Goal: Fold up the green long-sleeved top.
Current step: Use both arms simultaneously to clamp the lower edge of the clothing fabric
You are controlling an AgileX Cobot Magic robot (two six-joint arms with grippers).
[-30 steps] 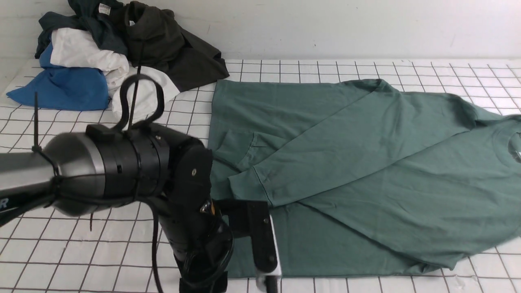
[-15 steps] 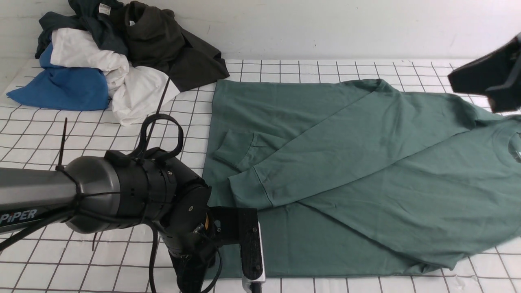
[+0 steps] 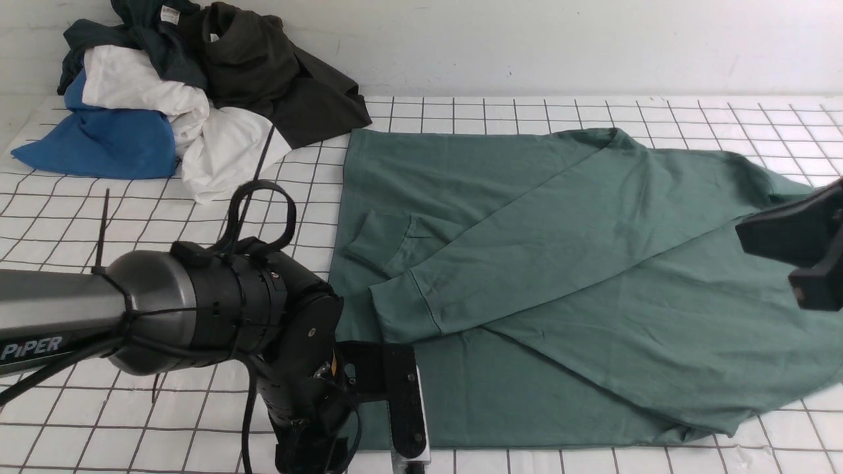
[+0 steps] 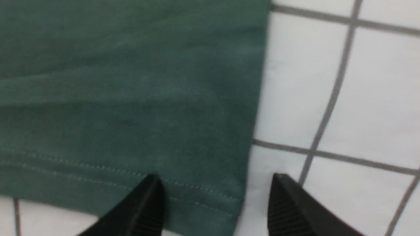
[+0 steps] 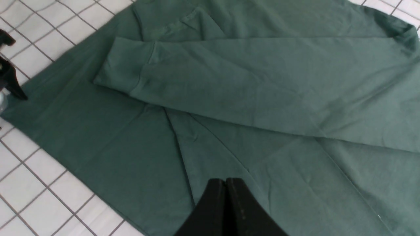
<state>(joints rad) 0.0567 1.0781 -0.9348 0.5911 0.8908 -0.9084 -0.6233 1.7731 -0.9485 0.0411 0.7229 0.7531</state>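
Note:
The green long-sleeved top [image 3: 560,289] lies flat on the gridded table, both sleeves folded across its body, cuffs [image 3: 402,309] toward the left. My left gripper [image 3: 408,454] is low at the top's near-left hem corner. In the left wrist view it [image 4: 213,196] is open, one finger [image 4: 144,209] over the stitched hem [image 4: 197,196] and the other over bare table. My right gripper [image 3: 790,263] hovers over the top's right part near the neck. In the right wrist view it [image 5: 225,181] is shut and empty above the cloth [image 5: 229,98].
A pile of other clothes stands at the back left: blue [image 3: 99,141], white [image 3: 145,89], dark teal [image 3: 151,33] and dark olive-black [image 3: 276,79]. The white gridded table [image 3: 132,408] runs to a wall behind.
My left arm has dropped and shifted slightly left toward the hem corner. My right gripper has come into view at the right and moved down over the top.

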